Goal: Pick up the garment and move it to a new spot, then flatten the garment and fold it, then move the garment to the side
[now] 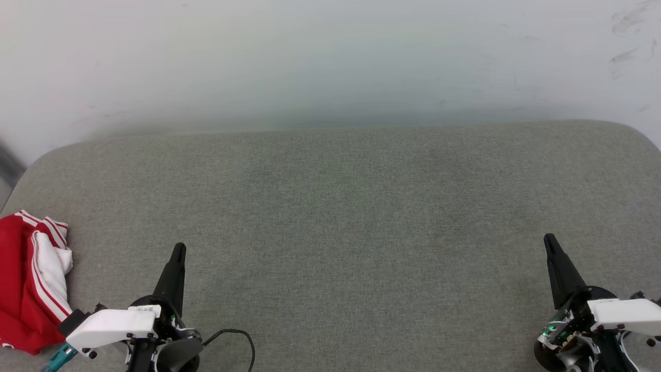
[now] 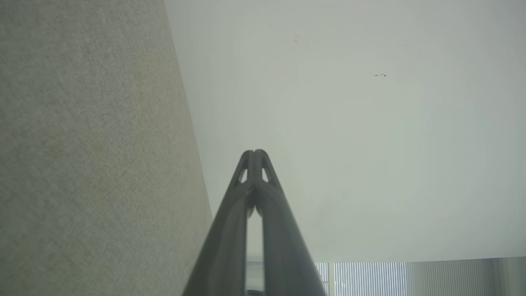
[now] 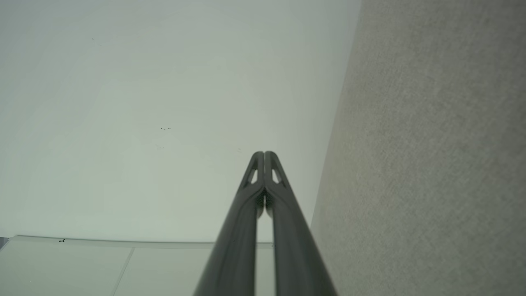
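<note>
The garment (image 1: 26,281), red with white cloth and red-and-white striped trim, lies bunched at the left edge of the grey cushioned surface (image 1: 341,217) in the head view. My left gripper (image 1: 178,249) is shut and empty, its tips a little to the right of the garment and apart from it. My right gripper (image 1: 549,239) is shut and empty over the far right of the surface. In the left wrist view my left gripper (image 2: 254,153) has its tips pressed together, pointing at a pale wall. The right wrist view shows my right gripper (image 3: 264,154) the same way.
A pale wall (image 1: 330,62) rises behind the grey surface. A black cable (image 1: 242,338) loops by my left wrist. The surface's rounded far corners show at left and right, with wide bare cushion between my two arms.
</note>
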Motion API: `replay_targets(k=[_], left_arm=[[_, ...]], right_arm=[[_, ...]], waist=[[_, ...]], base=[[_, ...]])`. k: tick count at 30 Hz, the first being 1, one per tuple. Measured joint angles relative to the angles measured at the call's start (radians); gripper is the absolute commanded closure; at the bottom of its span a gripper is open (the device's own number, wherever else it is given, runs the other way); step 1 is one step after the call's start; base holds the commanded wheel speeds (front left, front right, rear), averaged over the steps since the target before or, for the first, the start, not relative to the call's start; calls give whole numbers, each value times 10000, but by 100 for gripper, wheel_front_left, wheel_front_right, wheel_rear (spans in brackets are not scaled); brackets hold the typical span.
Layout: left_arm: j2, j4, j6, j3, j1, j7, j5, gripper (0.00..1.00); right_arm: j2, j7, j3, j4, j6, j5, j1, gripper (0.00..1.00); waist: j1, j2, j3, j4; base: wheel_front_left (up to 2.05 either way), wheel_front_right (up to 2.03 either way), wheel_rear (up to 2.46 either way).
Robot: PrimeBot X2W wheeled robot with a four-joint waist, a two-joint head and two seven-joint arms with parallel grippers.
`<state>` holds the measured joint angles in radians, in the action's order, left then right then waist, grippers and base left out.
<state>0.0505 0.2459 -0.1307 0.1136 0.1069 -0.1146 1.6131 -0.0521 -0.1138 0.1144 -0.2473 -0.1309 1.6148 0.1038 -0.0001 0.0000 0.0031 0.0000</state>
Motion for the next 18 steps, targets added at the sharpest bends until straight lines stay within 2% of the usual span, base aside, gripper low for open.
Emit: replay_targets(k=[18], left_arm=[[0,0,0,-2,0,0,0,100]], right_arm=[[0,2,-2,0,0,0,0,100]], waist=[[1,0,0,0]], base=[[0,0,0]])
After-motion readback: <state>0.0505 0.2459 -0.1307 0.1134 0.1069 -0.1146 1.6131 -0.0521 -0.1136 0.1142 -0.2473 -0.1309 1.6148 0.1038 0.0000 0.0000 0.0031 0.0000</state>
